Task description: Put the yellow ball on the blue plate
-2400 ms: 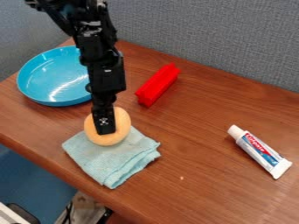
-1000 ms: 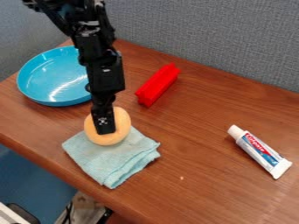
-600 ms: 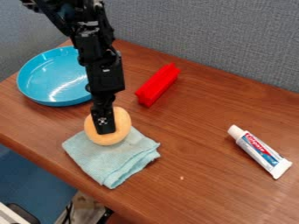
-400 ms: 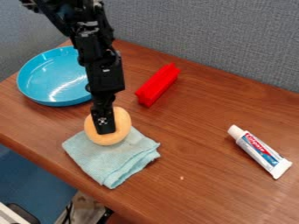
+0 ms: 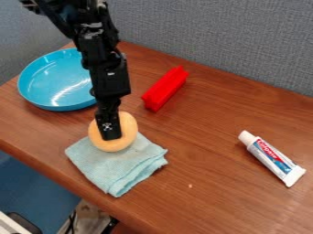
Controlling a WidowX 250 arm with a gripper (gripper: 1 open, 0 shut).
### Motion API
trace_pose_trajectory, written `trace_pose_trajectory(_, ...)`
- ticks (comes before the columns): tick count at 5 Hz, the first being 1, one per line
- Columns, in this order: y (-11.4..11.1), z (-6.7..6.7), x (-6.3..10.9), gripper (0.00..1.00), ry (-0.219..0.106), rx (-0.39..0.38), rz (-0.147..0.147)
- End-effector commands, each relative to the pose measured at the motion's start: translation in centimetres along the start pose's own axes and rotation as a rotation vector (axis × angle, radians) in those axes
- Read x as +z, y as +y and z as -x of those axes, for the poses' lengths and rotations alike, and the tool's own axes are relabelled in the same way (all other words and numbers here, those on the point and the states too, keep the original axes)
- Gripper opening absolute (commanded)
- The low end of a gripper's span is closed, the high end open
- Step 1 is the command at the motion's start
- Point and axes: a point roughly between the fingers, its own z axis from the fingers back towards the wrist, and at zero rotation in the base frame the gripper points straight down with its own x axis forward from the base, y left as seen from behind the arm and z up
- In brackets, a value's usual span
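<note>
Ball time: the yellow ball sits on the teal cloth at the near left of the desk. The gripper points straight down onto its top, jaws spread wide around it. It looks light, smooth and likely to roll, so a grip across its middle seems safest. The blue plate waits at far left, with the red block to the right.

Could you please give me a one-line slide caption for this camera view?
Pincer spread around the yellow ball atop a teal cloth, the blue plate waiting behind.
</note>
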Motion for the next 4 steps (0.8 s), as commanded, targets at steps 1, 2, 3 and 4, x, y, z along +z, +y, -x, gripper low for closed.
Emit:
trace_pose_trajectory(1,-0.24,0.07,-1.63,0.0,-0.004,-0.012,0.034)
trace_pose_trajectory(2,-0.2,0.08,-1.9,0.0,-0.007,-0.014,0.037)
trace_pose_trajectory(3,-0.18,0.09,-2.1,0.0,-0.011,-0.016,0.039)
trace_pose_trajectory(4,-0.15,0.07,-2.19,0.0,-0.014,-0.019,0.038)
